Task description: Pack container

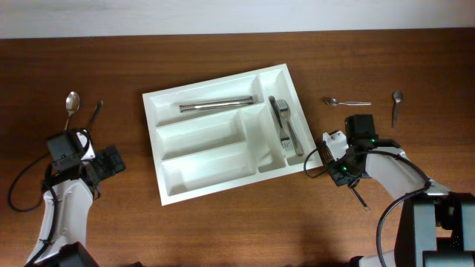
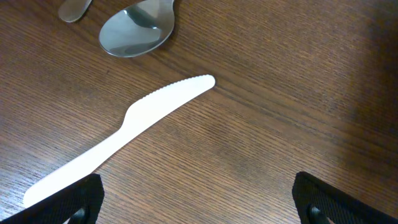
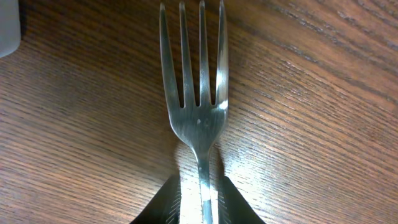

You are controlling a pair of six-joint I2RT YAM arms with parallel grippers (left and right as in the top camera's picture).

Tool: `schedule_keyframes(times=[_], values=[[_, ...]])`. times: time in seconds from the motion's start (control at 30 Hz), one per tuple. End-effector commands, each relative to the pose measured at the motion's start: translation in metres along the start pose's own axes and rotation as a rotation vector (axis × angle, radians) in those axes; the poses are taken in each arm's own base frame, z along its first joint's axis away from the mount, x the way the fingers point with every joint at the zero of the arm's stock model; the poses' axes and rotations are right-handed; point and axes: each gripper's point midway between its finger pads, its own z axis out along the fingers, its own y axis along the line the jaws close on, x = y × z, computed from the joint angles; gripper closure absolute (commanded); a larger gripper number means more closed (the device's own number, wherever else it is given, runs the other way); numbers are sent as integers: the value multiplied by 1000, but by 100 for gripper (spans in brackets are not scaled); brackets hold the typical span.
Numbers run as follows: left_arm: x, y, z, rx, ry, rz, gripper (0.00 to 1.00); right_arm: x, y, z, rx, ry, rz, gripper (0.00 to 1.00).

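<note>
right gripper (image 3: 202, 208) closing around a fork (image 3: 198, 118) near the container (image 1: 197, 141). left gripper (image 2: 199, 199) spread wide above a white knife (image 2: 134, 121).

I can read no words, numbers, brand marks or signs in any view. The fork (image 3: 198, 118) shows bare metal with no stamp I can make out. The white knife (image 2: 124, 134) is plain. From overhead, the container (image 1: 200, 141) carries no label that I can see.
</note>
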Motion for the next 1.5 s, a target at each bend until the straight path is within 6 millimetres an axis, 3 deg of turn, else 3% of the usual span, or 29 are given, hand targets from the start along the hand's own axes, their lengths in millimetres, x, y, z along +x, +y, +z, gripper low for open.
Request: schedule_keyframes(times=[0.0, 0.1, 0.2, 0.4, 0.7, 1.03, 1.17, 1.27, 1.37, 1.47], values=[[-7, 2, -2, -5, -12, 8, 1, 9, 2, 5, -14, 33, 7, 80], [-7, 2, -2, -5, -12, 8, 1, 9, 2, 5, -15, 33, 7, 82], [-7, 2, -2, -5, -12, 8, 1, 11, 3, 5, -20, 42, 7, 96], [-7, 2, -2, -5, -12, 8, 1, 11, 3, 5, -20, 45, 23, 96], [-7, 2, -2, -5, -12, 8, 1, -8, -7, -12, 3, -3, 99, 96], [-7, 2, -2, -5, -12, 8, 1, -42, -25, -55, 52, -109, 100, 96], [-7, 2, -2, -5, -12, 8, 1, -65, -36, -85, 77, -184, 170, 96], [-7, 2, -2, -5, -12, 8, 1, -86, -44, -116, 77, -246, 328, 96], [-7, 2, -2, -5, -12, 8, 1, -102, -42, -144, 48, -288, 462, 96], [-7, 2, -2, -5, -12, 8, 1, -122, -24, -161, -18, -338, 487, 96]])
